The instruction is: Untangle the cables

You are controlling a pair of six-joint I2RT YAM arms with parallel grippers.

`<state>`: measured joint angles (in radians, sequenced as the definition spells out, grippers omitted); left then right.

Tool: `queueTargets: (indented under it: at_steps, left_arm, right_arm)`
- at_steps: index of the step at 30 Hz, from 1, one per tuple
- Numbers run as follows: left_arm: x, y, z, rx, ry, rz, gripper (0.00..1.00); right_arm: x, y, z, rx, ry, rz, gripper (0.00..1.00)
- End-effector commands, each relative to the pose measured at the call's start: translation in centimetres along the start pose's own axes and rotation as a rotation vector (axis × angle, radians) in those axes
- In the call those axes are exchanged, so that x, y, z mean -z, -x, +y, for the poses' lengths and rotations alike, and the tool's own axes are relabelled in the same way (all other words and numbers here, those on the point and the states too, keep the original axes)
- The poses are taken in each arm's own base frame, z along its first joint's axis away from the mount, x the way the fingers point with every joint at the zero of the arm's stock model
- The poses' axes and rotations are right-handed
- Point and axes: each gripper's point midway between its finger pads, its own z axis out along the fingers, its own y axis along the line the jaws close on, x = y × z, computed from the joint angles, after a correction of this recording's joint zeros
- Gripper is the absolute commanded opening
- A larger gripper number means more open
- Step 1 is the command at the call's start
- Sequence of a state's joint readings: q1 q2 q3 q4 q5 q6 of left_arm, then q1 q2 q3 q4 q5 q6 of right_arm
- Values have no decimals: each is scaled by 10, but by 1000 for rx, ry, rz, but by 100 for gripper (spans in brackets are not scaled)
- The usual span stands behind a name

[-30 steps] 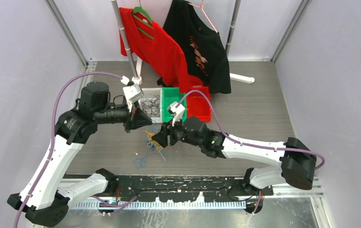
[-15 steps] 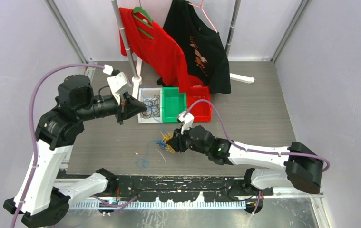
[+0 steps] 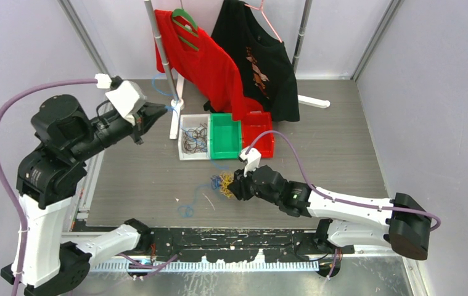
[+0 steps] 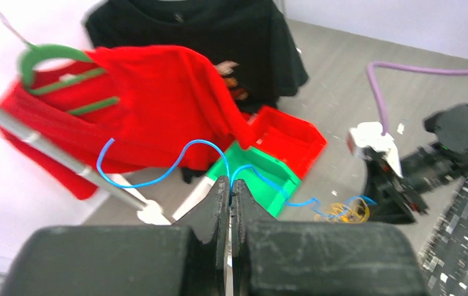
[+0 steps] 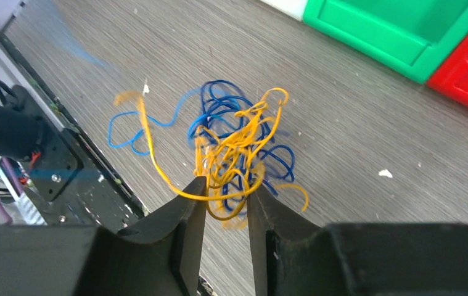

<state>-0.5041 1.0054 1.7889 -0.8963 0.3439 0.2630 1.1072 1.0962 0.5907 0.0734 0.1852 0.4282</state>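
- cables (image 3: 222, 183): light, limp, snag-prone clump on worktop (image 3: 342, 154), 6 o'clock of green bin (image 3: 225, 134)
- left tool (image 4: 228, 185) pinched together on blue strand (image 4: 157, 179)
- right tool (image 5: 225, 191) part open around yellow loops (image 5: 243, 132); grab single strands, not the knot

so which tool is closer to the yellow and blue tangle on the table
Right. The right tool is at the tangle, jaws around its yellow strands. The left tool is raised far off by the rack pole, shut on a blue cable leading back toward it.
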Motion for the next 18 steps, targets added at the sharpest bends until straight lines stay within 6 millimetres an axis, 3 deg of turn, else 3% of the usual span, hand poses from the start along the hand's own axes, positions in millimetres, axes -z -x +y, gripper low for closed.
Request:
queueTargets:
  at_steps: [1,6,9,11,12,14,18]
  left_arm:
    - [26,58,41,-139,220,-166,0]
    - [44,71,75,-201,430,-208,0]
    - [47,74,73,-221,428,-228,0]
    - [45,68,67,-204,391,-210,0]
    - [42,63,63,-192,370,-195,0]
    - [36,51,50,-164,303,-171,0]
    - [27,27,20,-94,153,-130,0]
  right_arm:
    - [12,2,-6,-2,-40,17,37]
    - [20,-3,-13,-15,-73,40,30]
    - [24,-5,-23,-23,-123,44,17]
    - [26,-5,-27,-22,-150,47,18]
    - [26,-4,-28,-21,-154,47,22]
    - [27,5,-24,-23,-146,25,38]
    - [30,51,3,14,-35,-97,57]
